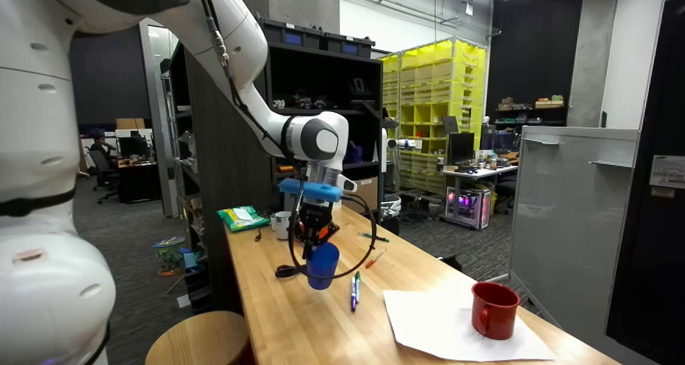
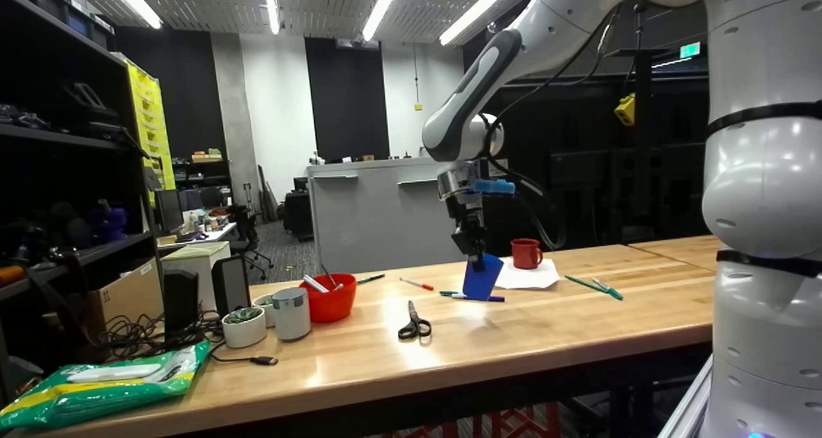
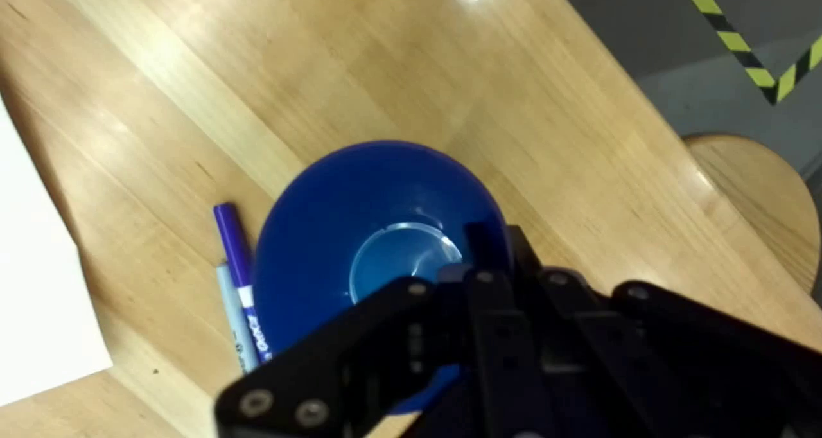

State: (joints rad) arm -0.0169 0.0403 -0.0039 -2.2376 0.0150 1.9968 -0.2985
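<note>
A lab with an office side: a robot arm (image 1: 238, 46) over a worktop (image 1: 283, 322), gear (image 1: 305, 103) on dark shelves (image 1: 321, 68), a yellow rack (image 1: 428, 81) and a monitor (image 1: 461, 148).

Smooth plastic cup (image 1: 322, 266), glossy wooden tabletop (image 1: 299, 322)

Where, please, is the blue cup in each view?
In an exterior view, the blue cup is below centre, slightly left.
In an exterior view, the cup is below and right of centre.
In the wrist view, the cup is around the middle.
Landmark in all three: the white paper.
</note>
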